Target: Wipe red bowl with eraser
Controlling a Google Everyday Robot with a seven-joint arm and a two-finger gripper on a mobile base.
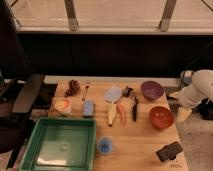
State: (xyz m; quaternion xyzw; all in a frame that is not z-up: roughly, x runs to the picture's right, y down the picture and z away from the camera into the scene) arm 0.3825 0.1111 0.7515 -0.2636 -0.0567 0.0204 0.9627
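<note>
Nearest to you, at the left, sits the green tray (62, 121), with a small blue round item (104, 145) just beside its right wall. Your eraser (169, 151) lies at the near right corner of the table (140, 142), apart from the red bowl (161, 117) farther back. Your gripper (183, 114) hangs just right of that bowl, by the table's right edge. It is wide open.

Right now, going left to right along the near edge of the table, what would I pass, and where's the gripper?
In order: green bin → small blue cup → eraser. The gripper hangs farther back, just right of the red bowl.
</note>
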